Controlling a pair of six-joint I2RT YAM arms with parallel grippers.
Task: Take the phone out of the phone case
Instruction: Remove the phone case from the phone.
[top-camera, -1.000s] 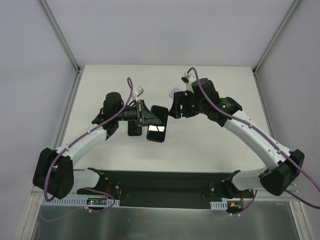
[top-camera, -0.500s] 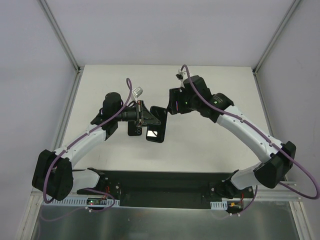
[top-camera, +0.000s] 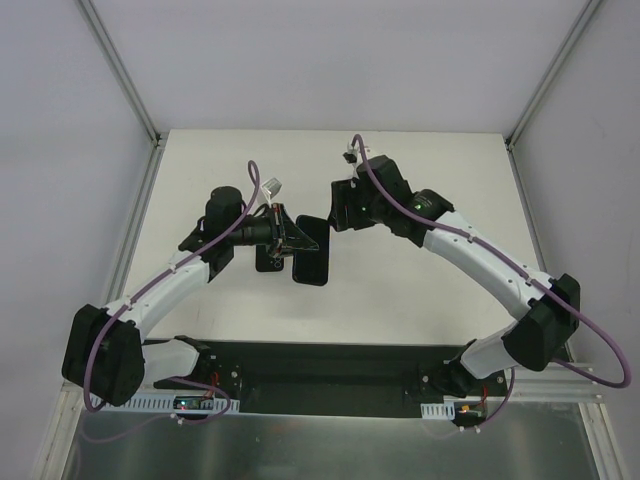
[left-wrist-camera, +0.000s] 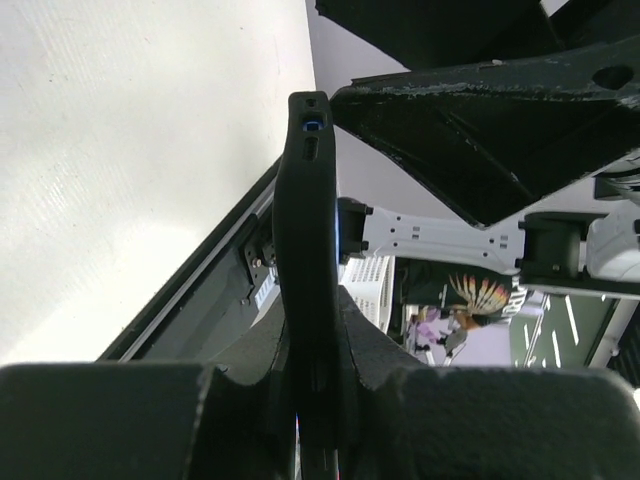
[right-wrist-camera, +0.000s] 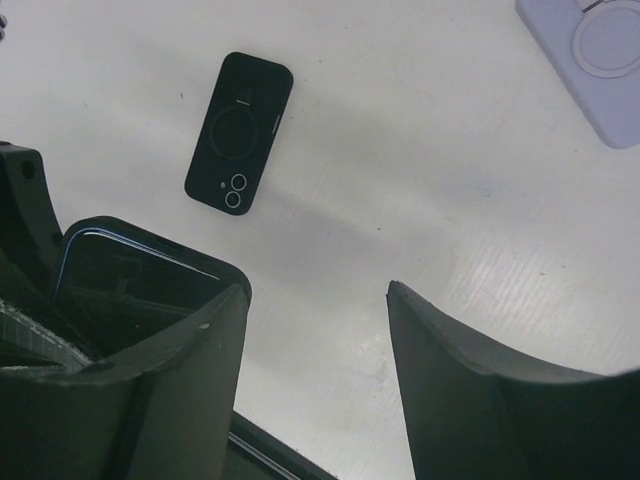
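Observation:
A phone in its black phone case (top-camera: 312, 262) hangs above the table, with my left gripper (top-camera: 290, 235) shut on its near end. The left wrist view has the cased phone (left-wrist-camera: 305, 230) edge-on, clamped in the left gripper (left-wrist-camera: 315, 335). My right gripper (top-camera: 337, 212) is at the phone's far upper corner, open. Seen from the right wrist, the phone (right-wrist-camera: 120, 275) shows a blue rim inside the black case. Its corner lies just beyond the left finger, with only table showing between the right gripper's (right-wrist-camera: 315, 300) fingers.
A second black case (right-wrist-camera: 238, 132) lies back-up on the white table (top-camera: 420, 280), partly under the left gripper (top-camera: 268, 260). A lilac case (right-wrist-camera: 590, 60) lies further off, hidden by the right arm in the top view. Grey walls border the table.
My right gripper has moved left to the held phone's upper corner, its fingers narrowing a little. The left gripper has tilted the phone slightly, and the screen's bright reflection has gone.

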